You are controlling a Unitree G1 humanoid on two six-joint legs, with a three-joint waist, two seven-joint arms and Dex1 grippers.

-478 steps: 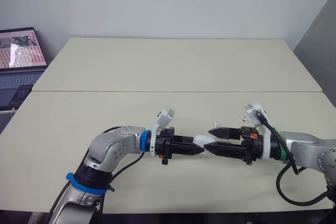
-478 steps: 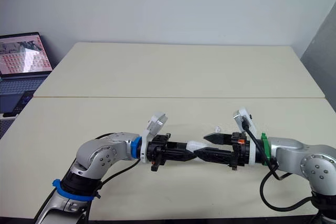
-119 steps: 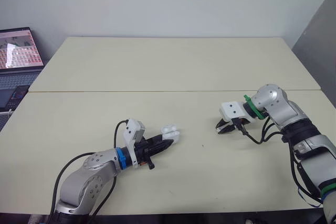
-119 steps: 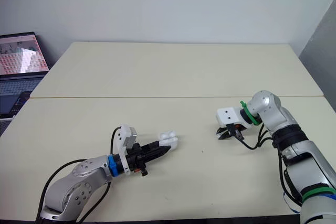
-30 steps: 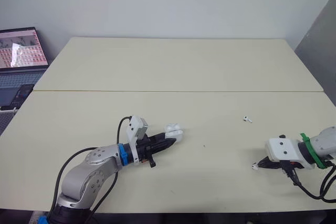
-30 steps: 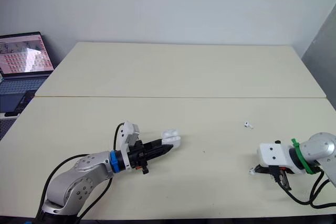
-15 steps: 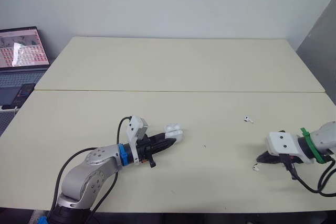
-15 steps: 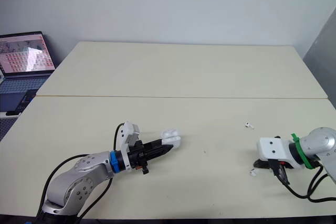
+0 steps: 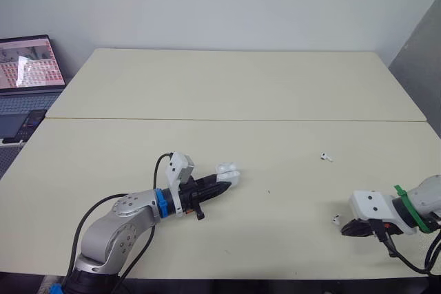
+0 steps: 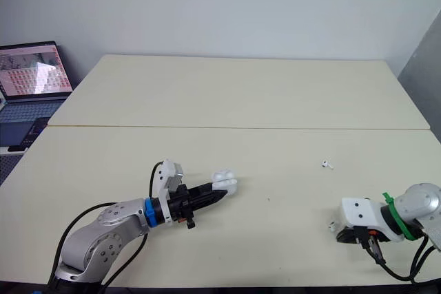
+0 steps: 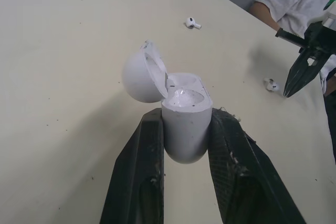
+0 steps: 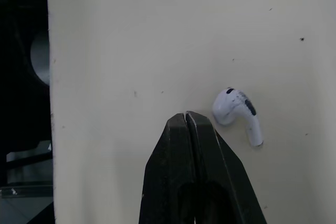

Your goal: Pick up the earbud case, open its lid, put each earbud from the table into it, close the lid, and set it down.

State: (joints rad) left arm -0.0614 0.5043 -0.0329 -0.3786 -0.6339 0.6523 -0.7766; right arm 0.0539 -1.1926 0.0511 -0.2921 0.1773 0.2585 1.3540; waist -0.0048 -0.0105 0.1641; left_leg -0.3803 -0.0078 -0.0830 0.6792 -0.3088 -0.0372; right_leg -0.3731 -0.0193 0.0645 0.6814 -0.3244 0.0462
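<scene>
My left gripper (image 11: 184, 129) is shut on the white earbud case (image 11: 181, 116), held just above the table left of centre, case (image 9: 227, 173). Its lid stands open, tipped to one side. One white earbud (image 12: 237, 112) lies on the table right beside the tips of my right gripper (image 12: 187, 119), which is shut with nothing in it near the table's front right edge, gripper (image 9: 346, 228). That earbud (image 9: 335, 219) lies loose, a little to the left of the fingers. A second earbud (image 9: 324, 157) lies farther back on the right half of the table.
A laptop (image 9: 24, 74) stands open off the table's far left corner. A seam (image 9: 234, 120) runs across the table between its two halves. The table's front edge (image 12: 50, 77) is close to my right gripper.
My right gripper has drawn back toward the front edge and the near earbud now lies loose on the table beside it. The left arm with the case has moved a little aside and down.
</scene>
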